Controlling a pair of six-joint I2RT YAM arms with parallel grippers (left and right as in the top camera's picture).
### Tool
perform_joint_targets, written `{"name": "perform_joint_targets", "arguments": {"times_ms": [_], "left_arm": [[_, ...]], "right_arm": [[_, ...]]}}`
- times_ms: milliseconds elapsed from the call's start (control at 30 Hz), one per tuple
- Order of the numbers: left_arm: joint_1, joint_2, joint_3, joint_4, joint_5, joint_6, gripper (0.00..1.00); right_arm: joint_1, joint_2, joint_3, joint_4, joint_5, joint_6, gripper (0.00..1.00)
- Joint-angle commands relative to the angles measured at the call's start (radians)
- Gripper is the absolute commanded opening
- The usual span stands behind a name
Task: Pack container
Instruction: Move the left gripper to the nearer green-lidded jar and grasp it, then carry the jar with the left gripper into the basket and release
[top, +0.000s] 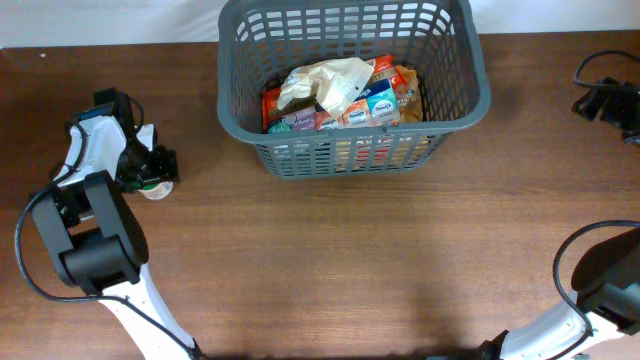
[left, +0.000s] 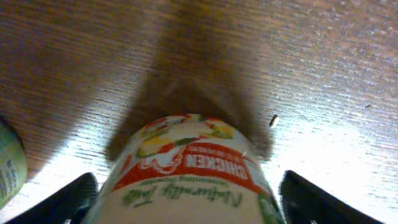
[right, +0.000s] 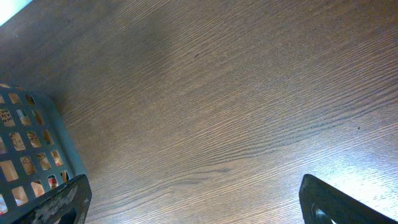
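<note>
Over near the left edge of the table (top: 330, 260), the left gripper (top: 152, 168) sits low around a small tin (left: 186, 168) with a red chicken label. Its fingers (left: 65, 202) flank the tin closely, but I cannot tell whether they actually pinch it. A pale green object (left: 9, 168) peeks in just beside it. From there a wide stretch of bare wood runs to the container (top: 300, 155), which stands mid-table against the far edge, with packets (top: 345, 95) heaped inside below its rim. Right of it is open wood again, then the right gripper (top: 608, 100) near the right edge, its jaws spread wide with nothing between them.
</note>
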Motion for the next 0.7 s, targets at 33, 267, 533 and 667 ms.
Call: {"name": "perform_joint_targets", "arguments": {"times_ms": [33,267,533,667], "left_arm": [[0.007,0.016,-0.001,-0.016,0.011,0.000,0.61],[0.007,0.015,0.055,-0.051,0.012,0.000,0.48],[0.007,0.015,0.246,-0.213,0.012,0.000,0.41],[0.006,0.015,0.401,-0.335,0.016,-0.001,0.06]], "right_arm": [[0.003,-0.015,-0.004,0.002,-0.008,0.008,0.99],[0.003,-0.015,-0.004,0.002,-0.008,0.008,0.99],[0.003,-0.015,-0.004,0.002,-0.008,0.008,0.99],[0.003,-0.015,-0.004,0.002,-0.008,0.008,0.99]]}}
